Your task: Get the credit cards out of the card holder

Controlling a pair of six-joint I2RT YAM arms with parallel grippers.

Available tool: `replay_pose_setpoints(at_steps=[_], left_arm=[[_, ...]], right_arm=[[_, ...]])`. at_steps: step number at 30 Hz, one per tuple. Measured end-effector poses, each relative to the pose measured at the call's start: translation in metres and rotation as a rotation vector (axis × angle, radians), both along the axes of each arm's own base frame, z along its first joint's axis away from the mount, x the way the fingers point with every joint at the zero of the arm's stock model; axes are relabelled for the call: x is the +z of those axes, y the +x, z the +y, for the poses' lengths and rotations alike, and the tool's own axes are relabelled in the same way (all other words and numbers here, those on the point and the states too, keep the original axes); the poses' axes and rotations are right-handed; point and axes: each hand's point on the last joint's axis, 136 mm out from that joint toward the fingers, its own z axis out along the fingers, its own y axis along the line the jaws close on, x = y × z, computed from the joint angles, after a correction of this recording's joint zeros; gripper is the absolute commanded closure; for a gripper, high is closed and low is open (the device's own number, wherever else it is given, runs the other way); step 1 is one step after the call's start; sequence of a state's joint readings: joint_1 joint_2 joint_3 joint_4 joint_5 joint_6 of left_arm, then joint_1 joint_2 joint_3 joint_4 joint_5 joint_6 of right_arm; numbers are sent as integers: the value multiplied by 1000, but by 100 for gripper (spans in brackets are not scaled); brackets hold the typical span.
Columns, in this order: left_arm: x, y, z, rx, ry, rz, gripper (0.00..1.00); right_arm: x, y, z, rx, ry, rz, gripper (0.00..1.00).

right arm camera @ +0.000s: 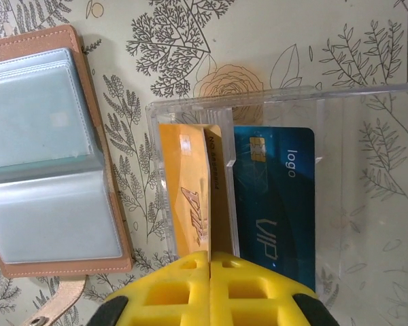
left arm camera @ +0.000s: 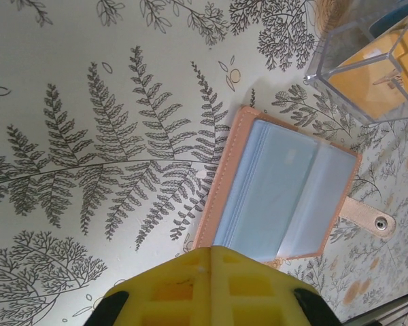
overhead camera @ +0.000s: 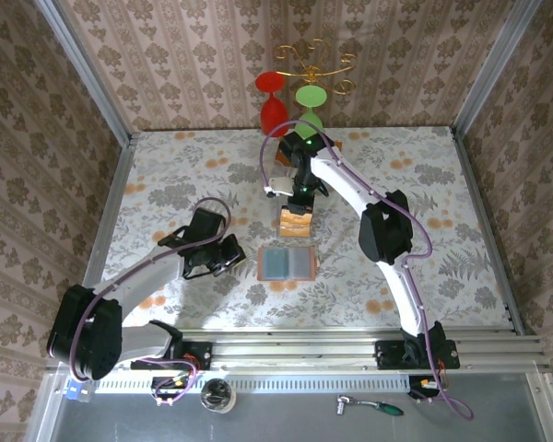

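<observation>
The right end effector is clamped on an orange credit card standing edgewise in the clear tray just ahead; the open card holder lies to its left. Best lower gently, release, lift straight up. The left end effector hovers closed, empty.

Floral table, open card holder, clear box

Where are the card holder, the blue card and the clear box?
card holder (left arm camera: 279, 183): left wrist view, grey-blue inner pocket panel.
blue card (right arm camera: 279, 197): right wrist view, its face, beside the VIP lettering.
clear box (right arm camera: 353, 96): right wrist view, its far wall.
</observation>
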State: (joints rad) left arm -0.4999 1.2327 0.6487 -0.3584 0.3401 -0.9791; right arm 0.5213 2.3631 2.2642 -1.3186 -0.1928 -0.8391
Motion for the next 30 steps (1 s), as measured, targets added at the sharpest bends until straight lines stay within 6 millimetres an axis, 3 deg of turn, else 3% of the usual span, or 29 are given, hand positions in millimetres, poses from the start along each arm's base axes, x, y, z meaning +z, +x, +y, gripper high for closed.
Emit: replay_pose_setpoints(at_steps=[19,30], left_arm=[[-3,1,-2,-12,-10,11,98],[-5,6,-12,-45,-41,-1,98]], right_arm=[[3,1,1,-38,5,-1,84],[25,-8,1,-325,126,-59,81]])
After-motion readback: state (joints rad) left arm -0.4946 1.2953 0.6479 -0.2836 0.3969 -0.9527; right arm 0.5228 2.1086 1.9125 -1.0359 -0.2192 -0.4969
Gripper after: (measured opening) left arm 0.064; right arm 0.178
